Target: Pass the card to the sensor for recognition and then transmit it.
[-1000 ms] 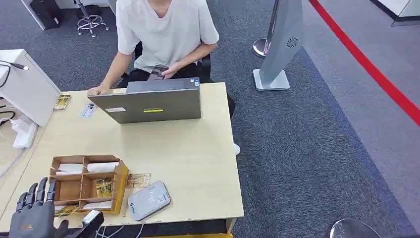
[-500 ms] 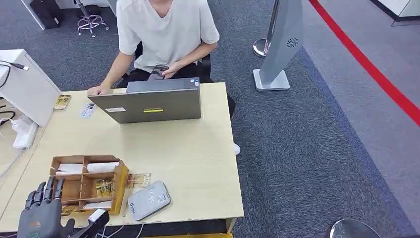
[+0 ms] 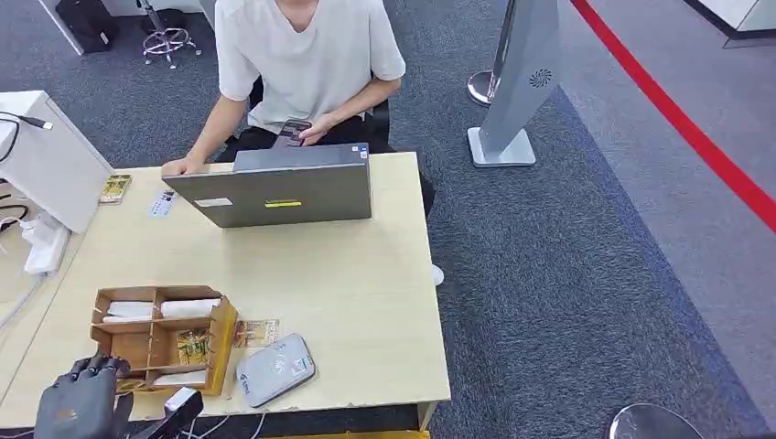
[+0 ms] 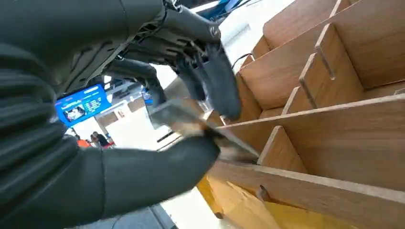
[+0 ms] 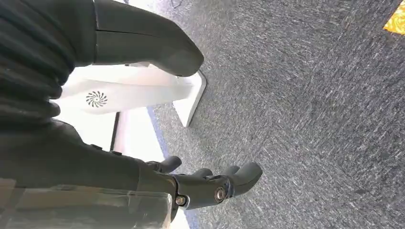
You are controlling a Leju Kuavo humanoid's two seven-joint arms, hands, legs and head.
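Note:
My left hand (image 3: 80,402) is at the near left corner of the wooden compartment box (image 3: 220,340), fingers curled down over its edge. The left wrist view shows its thumb and fingers (image 4: 217,78) pinching a thin, blurred card (image 4: 188,121) just above the box's wooden dividers (image 4: 334,112). The grey-white card sensor (image 3: 275,369) lies flat on the table to the right of the box, near the front edge. A yellow card (image 3: 256,332) lies on the table between box and sensor, and another one (image 3: 191,346) sits in a compartment. My right hand (image 5: 210,183) hangs over the carpet, fingers loosely apart, holding nothing.
A person in a white shirt (image 3: 302,55) sits behind a grey laptop (image 3: 279,192) at the table's far side. A white device (image 3: 41,160) stands at the left with cables. A grey sign stand (image 3: 522,82) is on the carpet to the right.
My left hand has moved a little to the right at the box's near corner and its spread fingers have curled down. Nothing else has moved.

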